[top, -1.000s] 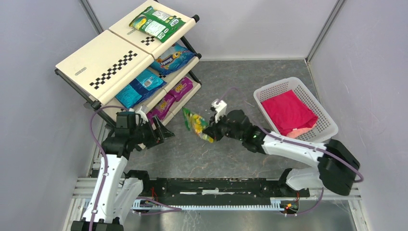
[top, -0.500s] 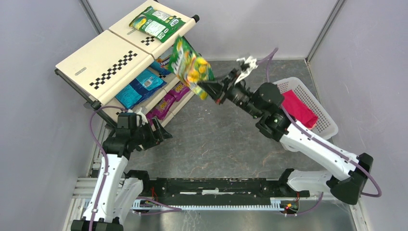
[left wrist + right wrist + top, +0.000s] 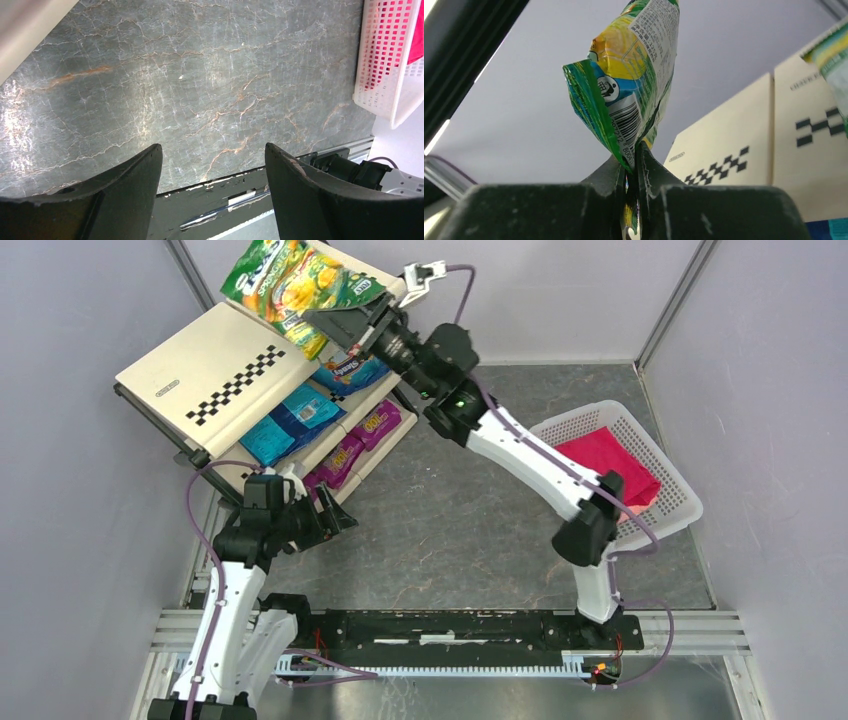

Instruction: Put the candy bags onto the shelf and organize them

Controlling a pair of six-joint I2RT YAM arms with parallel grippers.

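My right gripper (image 3: 335, 325) is shut on the corner of a green-yellow candy bag (image 3: 275, 282) and holds it high over the top tier of the shelf (image 3: 215, 370). In the right wrist view the bag (image 3: 634, 75) hangs pinched between the fingertips (image 3: 634, 160). Another green bag (image 3: 355, 285) lies on the top tier, partly hidden by the held one. Blue bags (image 3: 290, 420) lie on the middle tier and magenta-purple bags (image 3: 360, 435) on the lowest tier. My left gripper (image 3: 340, 515) is open and empty, low beside the shelf's front foot; it also shows in the left wrist view (image 3: 212, 155).
A white lattice basket (image 3: 680, 490) with a pink-red cloth (image 3: 610, 465) stands at the right; it also shows in the left wrist view (image 3: 385, 65). The grey stone floor (image 3: 470, 540) lies between shelf and basket. Grey walls enclose the cell.
My right arm has swung up and left with the green-yellow bag, from low over the floor to above the shelf's top tier. The left arm has not moved.
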